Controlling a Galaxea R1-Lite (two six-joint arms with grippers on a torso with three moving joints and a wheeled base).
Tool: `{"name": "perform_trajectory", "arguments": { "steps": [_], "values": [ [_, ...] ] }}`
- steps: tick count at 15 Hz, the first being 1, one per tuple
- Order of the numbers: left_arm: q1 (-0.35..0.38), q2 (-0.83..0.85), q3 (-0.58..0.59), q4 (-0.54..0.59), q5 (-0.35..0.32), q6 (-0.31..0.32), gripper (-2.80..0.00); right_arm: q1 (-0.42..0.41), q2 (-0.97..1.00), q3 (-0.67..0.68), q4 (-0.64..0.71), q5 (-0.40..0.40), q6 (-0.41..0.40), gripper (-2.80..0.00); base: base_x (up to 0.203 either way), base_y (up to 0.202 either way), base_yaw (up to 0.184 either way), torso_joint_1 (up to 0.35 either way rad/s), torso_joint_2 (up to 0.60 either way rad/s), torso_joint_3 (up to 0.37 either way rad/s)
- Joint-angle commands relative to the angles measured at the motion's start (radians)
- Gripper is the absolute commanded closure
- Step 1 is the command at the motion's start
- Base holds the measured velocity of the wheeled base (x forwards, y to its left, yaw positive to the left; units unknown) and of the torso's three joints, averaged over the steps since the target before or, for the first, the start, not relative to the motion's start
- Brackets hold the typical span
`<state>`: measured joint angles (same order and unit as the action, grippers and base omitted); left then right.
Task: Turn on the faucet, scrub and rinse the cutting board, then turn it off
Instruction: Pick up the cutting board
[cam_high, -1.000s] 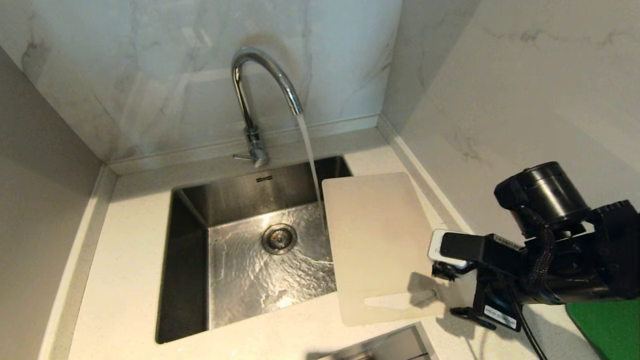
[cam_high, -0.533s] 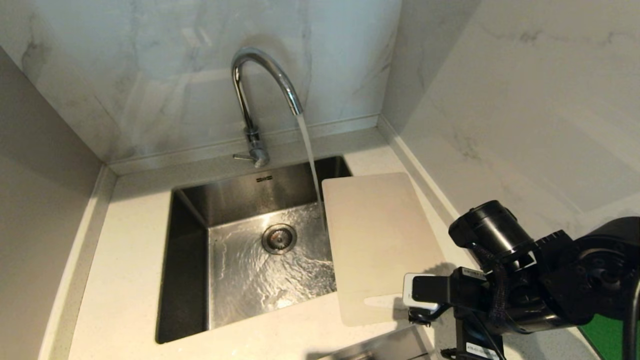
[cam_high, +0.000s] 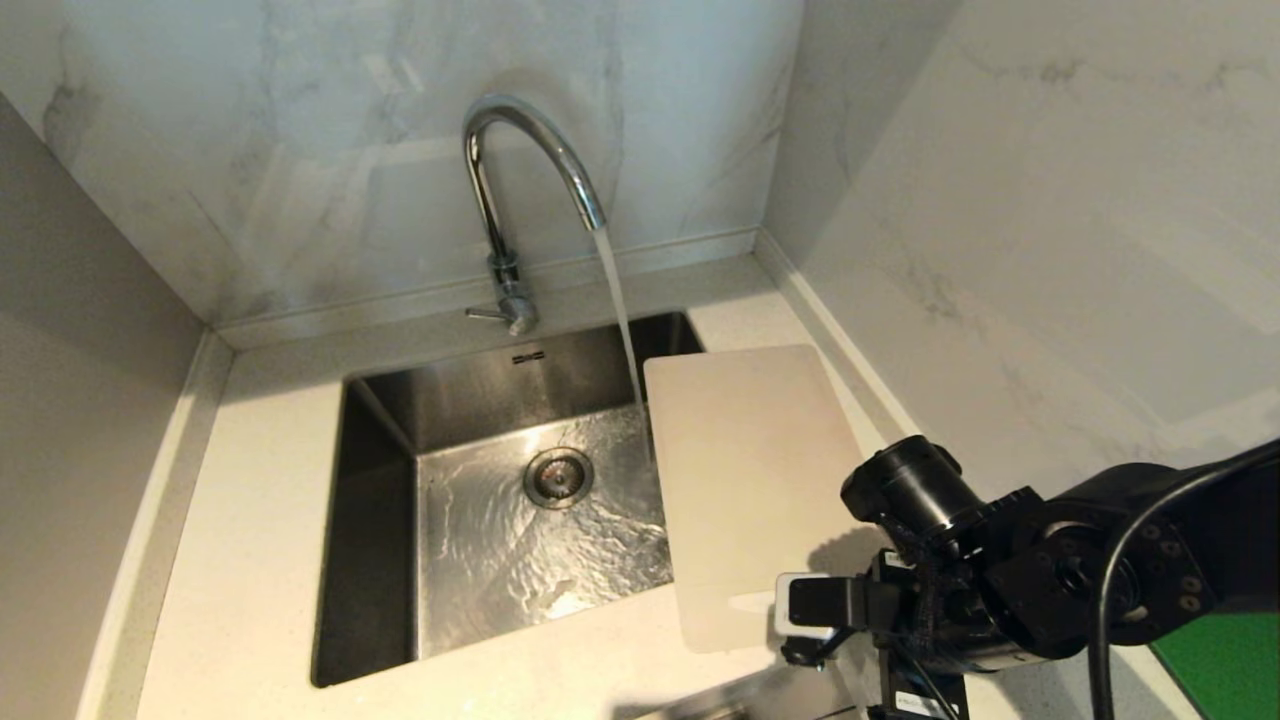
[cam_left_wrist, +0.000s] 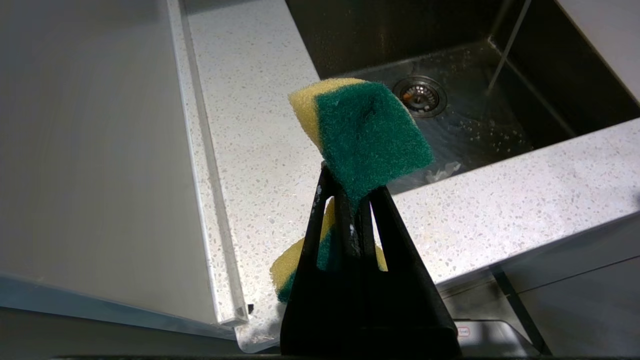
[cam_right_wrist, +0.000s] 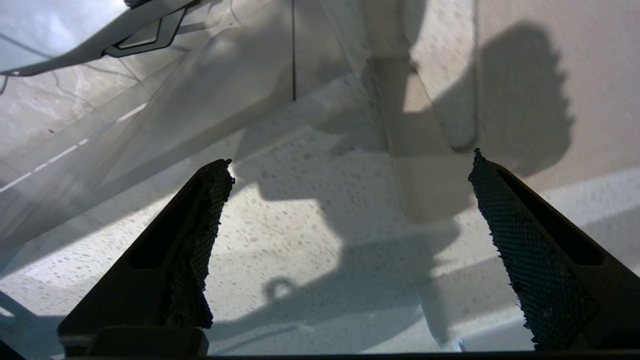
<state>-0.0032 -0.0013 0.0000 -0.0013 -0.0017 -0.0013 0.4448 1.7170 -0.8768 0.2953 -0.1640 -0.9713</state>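
Observation:
Water pours from the chrome faucet (cam_high: 520, 150) into the sink (cam_high: 380, 520). Its lever (cam_high: 485, 315) sticks out at the base. The cream cutting board (cam_high: 750, 470) lies flat on the counter right of the sink, one long edge over the basin, handle cutout toward me. My right gripper (cam_high: 840, 685) hangs open just above the counter at the board's near right corner. In the right wrist view that gripper (cam_right_wrist: 350, 160) holds nothing, with the board's corner (cam_right_wrist: 430, 185) ahead of it. My left gripper (cam_left_wrist: 350, 190) is shut on a yellow-green sponge (cam_left_wrist: 370, 135) above the counter's front left.
Marble walls close in at the back and right of the counter (cam_high: 250, 560). A dark green board (cam_high: 1220, 660) lies at the counter's near right, behind my right arm. The drain (cam_high: 558, 477) sits mid-basin under rippling water.
My right arm has swung down and to the left, from beside the board's right edge to its near right corner. The water keeps running and the board has not moved.

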Motion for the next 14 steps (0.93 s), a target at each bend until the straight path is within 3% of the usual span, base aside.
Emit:
{"name": "perform_trajectory", "arguments": {
  "steps": [1, 14],
  "values": [
    [0.000, 0.000, 0.003, 0.000, 0.000, -0.001, 0.00, 0.030, 0.039, 0.001, -0.002, -0.003, -0.008, -2.80, 0.000, 0.000, 0.000, 0.000, 0.00, 0.000],
    [0.000, 0.000, 0.003, 0.000, 0.000, 0.000, 0.00, 0.054, 0.163, 0.008, -0.127, -0.039, -0.026, -2.80, 0.000, 0.000, 0.000, 0.000, 0.00, 0.000]
  ]
}}
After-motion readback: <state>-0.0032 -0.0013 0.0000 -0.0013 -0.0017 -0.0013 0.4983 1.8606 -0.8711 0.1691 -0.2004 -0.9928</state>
